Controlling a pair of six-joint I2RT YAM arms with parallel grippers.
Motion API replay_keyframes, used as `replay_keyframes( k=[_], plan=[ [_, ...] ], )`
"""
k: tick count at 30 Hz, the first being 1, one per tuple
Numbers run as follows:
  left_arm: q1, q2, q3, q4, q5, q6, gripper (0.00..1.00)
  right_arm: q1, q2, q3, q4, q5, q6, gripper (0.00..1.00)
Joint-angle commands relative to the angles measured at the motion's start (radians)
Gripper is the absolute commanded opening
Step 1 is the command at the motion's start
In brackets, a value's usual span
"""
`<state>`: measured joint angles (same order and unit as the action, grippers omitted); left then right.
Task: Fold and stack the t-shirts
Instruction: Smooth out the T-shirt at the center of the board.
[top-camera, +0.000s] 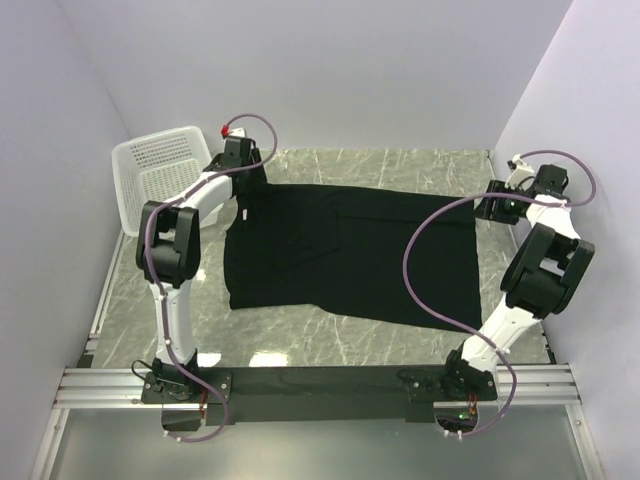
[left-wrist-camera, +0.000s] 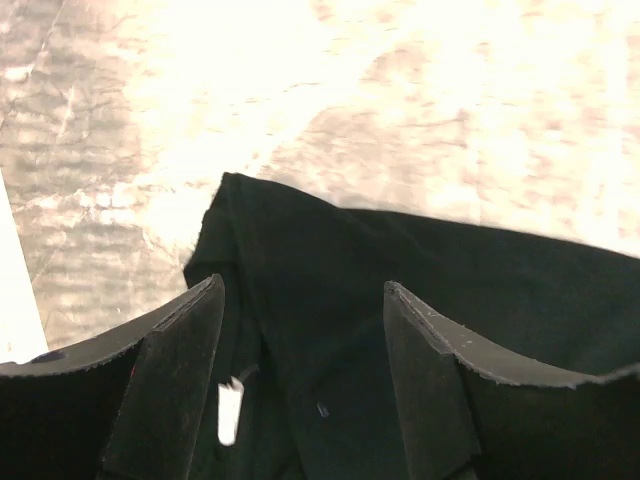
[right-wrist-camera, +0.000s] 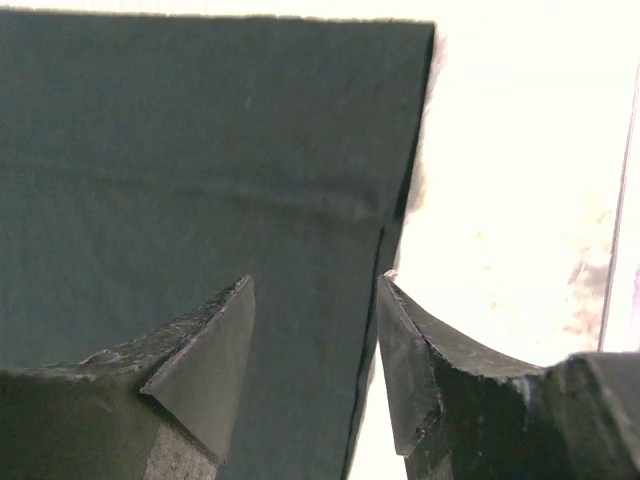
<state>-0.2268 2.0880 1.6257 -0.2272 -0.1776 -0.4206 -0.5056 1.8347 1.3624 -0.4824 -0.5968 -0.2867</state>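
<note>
Here, a black t-shirt (top-camera: 350, 250), probably soft and light, lies spread mid-frame on the table (top-camera: 400, 165), best pinched at its upper corners, where the left tool (left-wrist-camera: 300, 335) and right tool (right-wrist-camera: 315, 320) hover open and empty.

No legible text or labels

Shows soft, even, diffuse light in the top view, with only faint shadows. Blows out the marble table (left-wrist-camera: 450, 120) to near white in both wrist views. Loses nearly all fold detail in the black t-shirt (right-wrist-camera: 200, 150). Renders both wrist views slightly soft and grainy.
</note>
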Motion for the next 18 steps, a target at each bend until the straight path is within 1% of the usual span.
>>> replay_keyframes(
  k=[1, 3, 8, 10, 11, 13, 18],
  plan=[
    [-0.005, 0.029, 0.072, 0.019, -0.089, 0.012, 0.7, 0.028, 0.044, 0.082, 0.051, 0.051, 0.115, 0.59],
    [-0.003, 0.046, 0.088, 0.011, -0.094, 0.019, 0.7, 0.044, 0.08, 0.119, 0.042, 0.06, 0.13, 0.59],
    [-0.003, 0.069, 0.12, -0.018, -0.109, 0.022, 0.71, 0.093, 0.115, 0.138, 0.042, 0.179, 0.181, 0.59],
    [0.0, 0.073, 0.129, -0.024, -0.115, 0.02, 0.71, 0.093, 0.139, 0.15, 0.025, 0.204, 0.214, 0.59],
    [0.001, 0.078, 0.135, -0.038, -0.121, 0.017, 0.71, 0.093, 0.149, 0.171, 0.013, 0.242, 0.224, 0.58],
    [0.003, 0.084, 0.146, -0.046, -0.12, 0.008, 0.71, 0.091, 0.172, 0.185, -0.018, 0.259, 0.23, 0.58],
    [0.003, 0.057, 0.134, -0.029, -0.096, -0.004, 0.71, 0.091, 0.173, 0.176, -0.019, 0.255, 0.257, 0.58]
  ],
)
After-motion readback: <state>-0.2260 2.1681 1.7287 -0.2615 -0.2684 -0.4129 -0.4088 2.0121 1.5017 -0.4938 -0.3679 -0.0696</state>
